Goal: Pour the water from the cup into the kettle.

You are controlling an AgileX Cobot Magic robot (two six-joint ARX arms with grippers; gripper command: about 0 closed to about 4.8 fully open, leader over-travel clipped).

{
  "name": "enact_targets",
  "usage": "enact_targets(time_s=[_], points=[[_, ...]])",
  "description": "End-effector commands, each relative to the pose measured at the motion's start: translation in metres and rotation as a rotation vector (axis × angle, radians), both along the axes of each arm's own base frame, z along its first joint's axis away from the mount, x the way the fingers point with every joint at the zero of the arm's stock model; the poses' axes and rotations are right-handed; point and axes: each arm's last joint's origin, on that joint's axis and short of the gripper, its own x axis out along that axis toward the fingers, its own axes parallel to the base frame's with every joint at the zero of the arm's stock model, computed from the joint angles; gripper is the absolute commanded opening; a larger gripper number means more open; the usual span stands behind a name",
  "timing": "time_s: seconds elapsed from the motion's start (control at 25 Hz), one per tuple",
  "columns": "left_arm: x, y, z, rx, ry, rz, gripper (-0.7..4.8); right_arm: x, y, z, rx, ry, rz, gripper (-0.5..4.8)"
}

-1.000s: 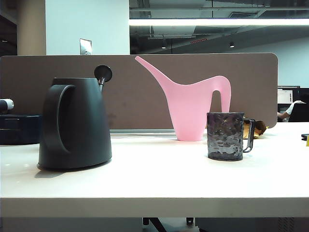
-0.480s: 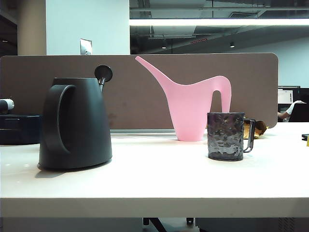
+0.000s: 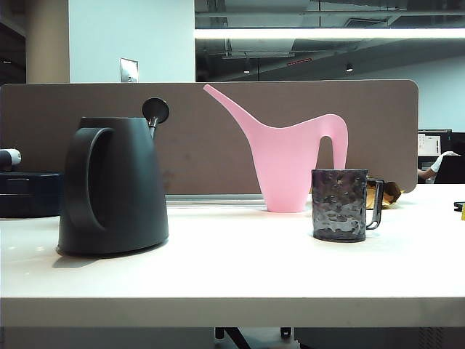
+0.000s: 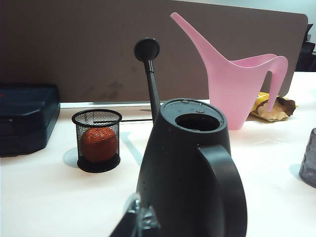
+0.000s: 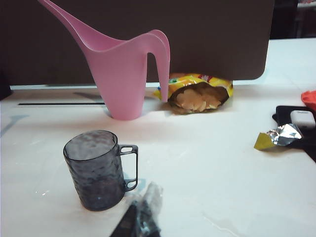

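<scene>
Our right gripper (image 5: 140,217) hangs with its jaws closed on nothing, well short of the cup (image 5: 96,169). The cup (image 3: 339,204) stands upright on the table (image 3: 240,269), in front of the pink watering can (image 3: 290,163). Behind the cup lies an open snack bag (image 5: 197,96), and off to its handle side a crumpled foil wrapper (image 5: 279,137).

Of our left gripper (image 4: 138,222) only a sliver shows, close against the kettle (image 4: 190,173); its jaws are closed on nothing. The kettle (image 3: 112,185) stands well apart from the cup. Beyond the kettle sits a mesh basket (image 4: 97,140) holding a red ball (image 4: 98,144).
</scene>
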Motion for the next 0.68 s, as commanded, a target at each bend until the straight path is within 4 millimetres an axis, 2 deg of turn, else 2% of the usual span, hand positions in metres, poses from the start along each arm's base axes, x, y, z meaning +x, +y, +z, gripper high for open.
enact_targets(time_s=[0.04,0.2,0.68], points=[[0.000,0.000,0.002,0.006,-0.016,0.011,-0.05,-0.001,0.000,-0.014,-0.003,-0.065,0.003,-0.09],[0.000,0.001,0.001,0.005,-0.015,0.038,-0.06,0.002,0.000,-0.034,-0.004,-0.044,-0.004,-0.09],[0.000,0.001,0.001,0.001,-0.006,0.052,-0.05,0.002,-0.001,-0.036,-0.004,-0.030,-0.022,0.00]])
